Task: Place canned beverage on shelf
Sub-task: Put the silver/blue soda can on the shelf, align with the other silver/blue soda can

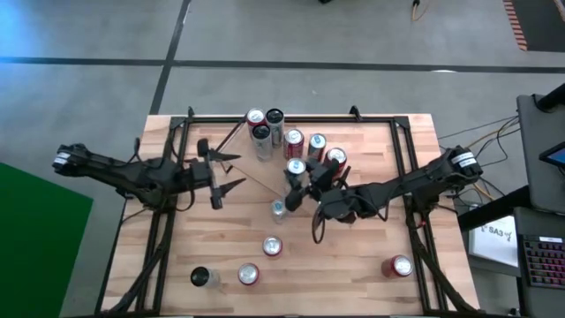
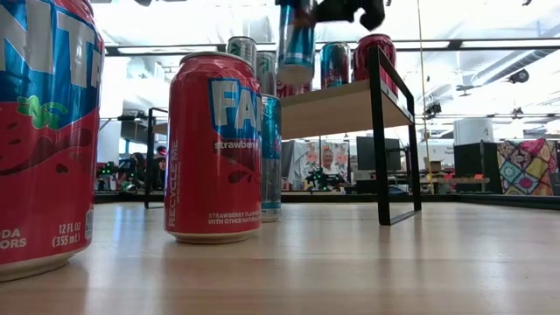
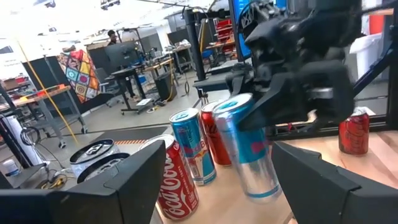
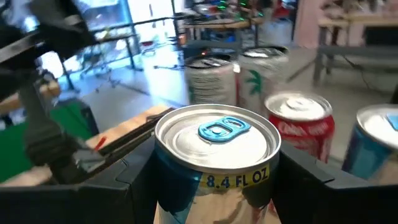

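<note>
Slim blue can in the air over the shelf

The slim blue can [image 4: 216,155] hangs just above the shelf [image 2: 337,107], near the other cans [image 1: 305,141] standing there. To do this well, lower it straight onto a bare spot without bumping them, then let go. The right claw [image 1: 296,184] pinches the can by its sides. The left claw [image 1: 231,172] waits spread wide, holding nothing, over the desk [image 1: 353,256].

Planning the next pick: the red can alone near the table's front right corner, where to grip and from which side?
Grip the red can around its mid sidewall, fingers either side of the round body. It stands upright with nothing close by, so any side looks open; coming from the right arm's side seems simplest once the right gripper frees up.
</note>
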Robot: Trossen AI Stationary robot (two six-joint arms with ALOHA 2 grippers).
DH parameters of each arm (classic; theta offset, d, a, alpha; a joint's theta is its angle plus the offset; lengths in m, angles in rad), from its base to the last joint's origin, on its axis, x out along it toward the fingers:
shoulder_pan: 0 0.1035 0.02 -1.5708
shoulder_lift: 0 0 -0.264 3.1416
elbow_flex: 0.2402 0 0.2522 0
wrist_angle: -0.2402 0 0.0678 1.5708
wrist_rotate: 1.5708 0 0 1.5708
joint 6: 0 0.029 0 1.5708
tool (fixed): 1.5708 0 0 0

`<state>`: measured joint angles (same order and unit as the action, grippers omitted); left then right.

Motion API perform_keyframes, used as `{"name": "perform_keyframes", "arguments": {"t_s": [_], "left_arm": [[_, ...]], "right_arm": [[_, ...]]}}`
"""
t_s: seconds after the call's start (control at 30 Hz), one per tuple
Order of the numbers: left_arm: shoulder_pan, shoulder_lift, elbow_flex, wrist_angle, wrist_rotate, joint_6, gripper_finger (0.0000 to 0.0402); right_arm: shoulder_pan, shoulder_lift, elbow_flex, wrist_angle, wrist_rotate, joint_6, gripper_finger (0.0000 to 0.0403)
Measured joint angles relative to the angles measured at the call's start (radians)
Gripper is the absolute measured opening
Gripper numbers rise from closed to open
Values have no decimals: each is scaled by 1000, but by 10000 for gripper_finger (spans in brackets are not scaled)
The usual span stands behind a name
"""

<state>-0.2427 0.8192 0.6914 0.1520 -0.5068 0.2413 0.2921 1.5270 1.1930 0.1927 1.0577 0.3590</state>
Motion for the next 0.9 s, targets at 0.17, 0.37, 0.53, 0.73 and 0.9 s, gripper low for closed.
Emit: {"name": "perform_keyframes", "arguments": {"t_s": [0.17, 0.37, 0.53, 0.73, 0.9], "left_arm": [[0, -7, 0, -11, 0, 0, 278], [0, -14, 0, -47, 0, 0, 278], [0, -21, 0, -58, 0, 0, 278], [0, -23, 0, -65, -1, 1, 278], [0, -22, 0, -65, -2, 2, 278]], "right_arm": [[4, 29, -4, 8, 83, 52, 223], [2, 69, -8, 6, 156, 100, 223], [2, 99, -6, 7, 221, 99, 223], [2, 108, -1, 7, 229, 87, 224], [2, 110, 0, 8, 230, 61, 243]]}}
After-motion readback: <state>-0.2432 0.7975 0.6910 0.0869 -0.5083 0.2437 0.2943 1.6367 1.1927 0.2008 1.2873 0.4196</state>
